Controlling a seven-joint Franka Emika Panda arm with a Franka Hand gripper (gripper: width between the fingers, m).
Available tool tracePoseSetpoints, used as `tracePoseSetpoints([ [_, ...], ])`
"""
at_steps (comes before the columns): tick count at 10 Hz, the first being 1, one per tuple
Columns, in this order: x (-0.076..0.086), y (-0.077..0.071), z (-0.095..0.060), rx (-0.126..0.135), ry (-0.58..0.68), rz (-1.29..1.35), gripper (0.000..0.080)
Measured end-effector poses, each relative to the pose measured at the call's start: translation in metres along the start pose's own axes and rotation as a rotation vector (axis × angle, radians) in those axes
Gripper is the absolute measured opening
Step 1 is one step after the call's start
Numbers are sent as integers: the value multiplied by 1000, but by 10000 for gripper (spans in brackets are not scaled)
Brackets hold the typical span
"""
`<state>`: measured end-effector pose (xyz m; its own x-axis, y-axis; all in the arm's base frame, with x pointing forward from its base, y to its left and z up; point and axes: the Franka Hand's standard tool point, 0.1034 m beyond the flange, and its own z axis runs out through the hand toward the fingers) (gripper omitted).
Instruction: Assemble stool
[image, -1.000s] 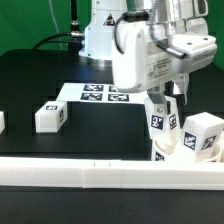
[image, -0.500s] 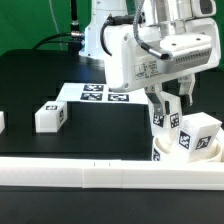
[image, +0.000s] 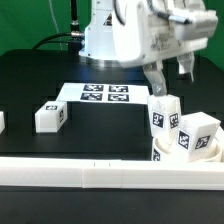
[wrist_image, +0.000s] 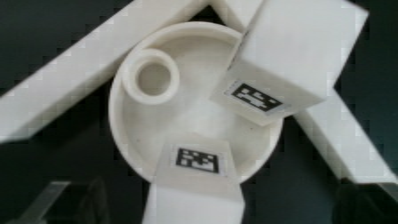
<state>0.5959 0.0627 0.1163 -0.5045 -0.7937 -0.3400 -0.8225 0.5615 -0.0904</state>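
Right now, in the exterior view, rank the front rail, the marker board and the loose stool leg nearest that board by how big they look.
1. front rail
2. marker board
3. loose stool leg
The rail is nearest the camera, which flatters it.

- A green backdrop (image: 28, 25) stands behind the claw (image: 172, 76) and fills the scene toward the exterior view's left of it.
- A black cable (image: 72, 15) hangs down in front of that backdrop, well apart from the claw on the exterior view's left.
- The tabletop (image: 25, 90) is matte black. It lies below the claw and spreads out to the exterior view's left edge.
- The marker board (image: 100, 93) lies flat on the tabletop, lower than the claw and to the exterior view's left of it.
- A long white rail (image: 70, 176) runs along the near side of the tabletop, below the claw and closer to the camera.
- A black strip (image: 100, 212) shows beyond the rail, farthest from the claw.
- The light is soft and even, with only faint shadows on the black surface.
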Motion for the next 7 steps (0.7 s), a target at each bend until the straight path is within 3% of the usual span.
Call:
tracePoseSetpoints([
  [3,2,0,2,-2,5,-186,648],
  [4,2,3,3,-19,10,-291,648],
  [5,4,8,4,-57,24,-431,648],
  [6,10,6,2,-64,35,-535,648],
  [7,16,6,-2,-99,54,-642,648],
])
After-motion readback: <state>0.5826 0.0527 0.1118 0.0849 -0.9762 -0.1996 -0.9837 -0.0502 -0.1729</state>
